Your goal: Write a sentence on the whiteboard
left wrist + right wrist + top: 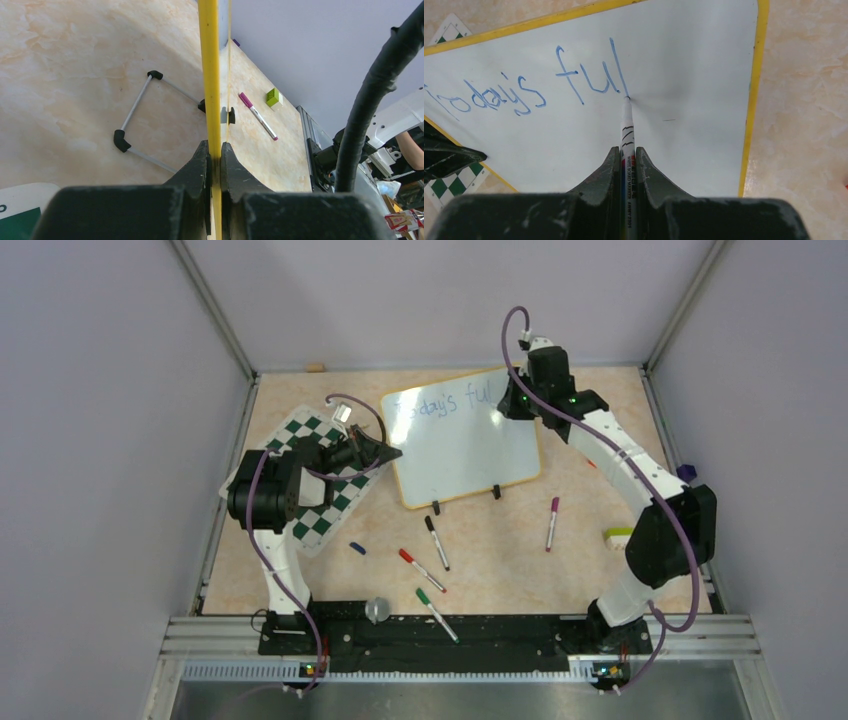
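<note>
Top external view first: left of the whiteboard lies a chequered mat, and over it our left hand is clenched on the whiteboard's yellow left rim, steadying it. On the board the sentence so far reads "Today's ful" in blue. Our right hand is grasping a marker, its tip touching the board just after the "l".

We judge the risks so. The pinch on that thin rim could slip under the marker's push and skew the stroke. A low wrist could smear fresh ink. Room toward the whiteboard's right rim is limited, so later words likely need a second line.

On the bench, nearer us than the whiteboard, lie a red pen, a black pen, a green pen and a purple pen, with a green block further right. None rests on the writing surface, so nothing blocks the marker.
</note>
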